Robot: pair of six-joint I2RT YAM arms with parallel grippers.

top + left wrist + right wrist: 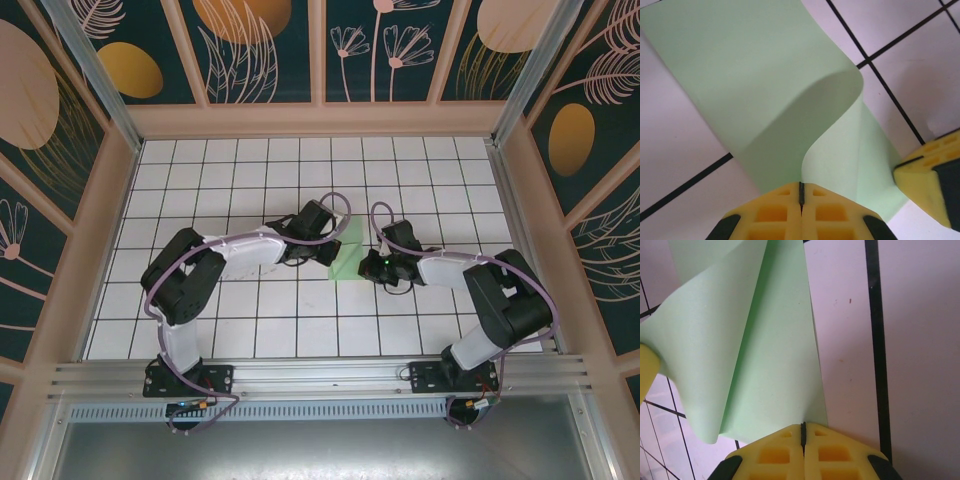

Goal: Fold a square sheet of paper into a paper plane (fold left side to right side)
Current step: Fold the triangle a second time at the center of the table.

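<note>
We see a white table [250, 330] ruled with a dark grid and walled by panels [270, 50] painted with leaves and flowers. The left arm [200, 270] and the right arm [490, 290], both black and white, reach in from the near edge and meet at the middle of the table. The square sheet of paper [347, 265], pale green and plain, sits between their tips.

The left gripper [801, 195] has its yellow fingers pressed together with no gap. One edge of the sheet runs into the seam between them. That side is lifted off the tiles and curls over in a soft arch, while the rest lies flat.

The right gripper [803, 432] is also closed tight, with its tips at the right edge of the flat part. We cannot tell whether it pinches the paper or only presses on it.
</note>
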